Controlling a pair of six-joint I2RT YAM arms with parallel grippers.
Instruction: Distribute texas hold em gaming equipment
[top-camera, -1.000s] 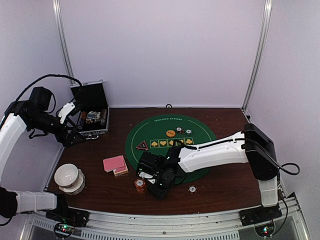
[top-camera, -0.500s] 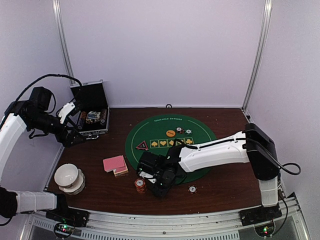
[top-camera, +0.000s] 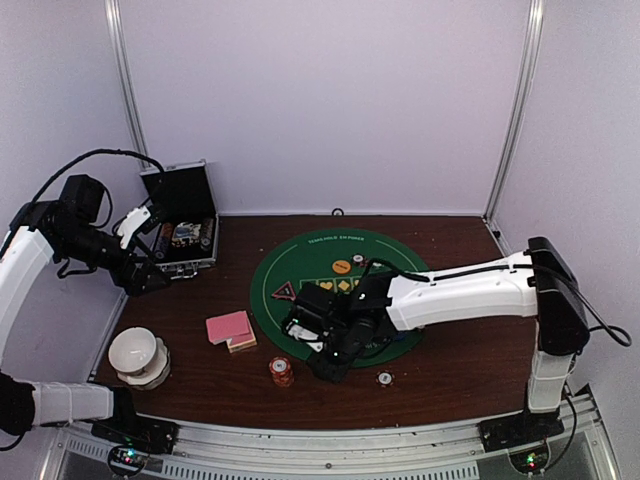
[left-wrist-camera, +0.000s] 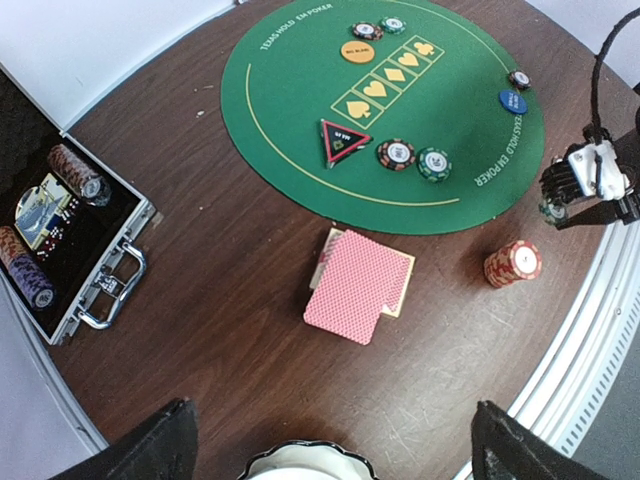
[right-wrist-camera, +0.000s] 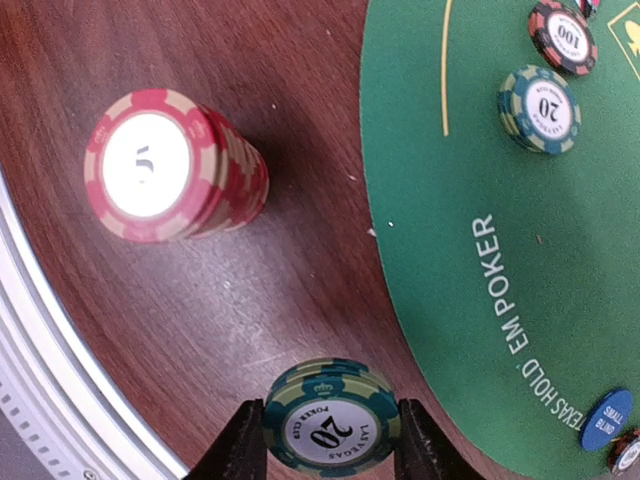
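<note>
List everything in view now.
mat: one, green, table centre
cards: one pile, pink, left of mat
red stack: one, red, off mat's near edge
green stack: one, green, in right tool
loose chips: five, mixed; four on mat, one at its edge
orange disc: one, orange, mat's far side
blue disc: one, blue, mat's near edge
triangle marker: one, red-black, on mat
case: one, black, open, far left
bowl: one, white, near left
left tool: open, near case
right tool: shut on green stack

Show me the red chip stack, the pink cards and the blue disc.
red chip stack (right-wrist-camera: 148, 168): right wrist view, top face.
pink cards (left-wrist-camera: 358, 285): left wrist view, top card's back.
blue disc (left-wrist-camera: 513, 101): left wrist view, its centre.
</note>
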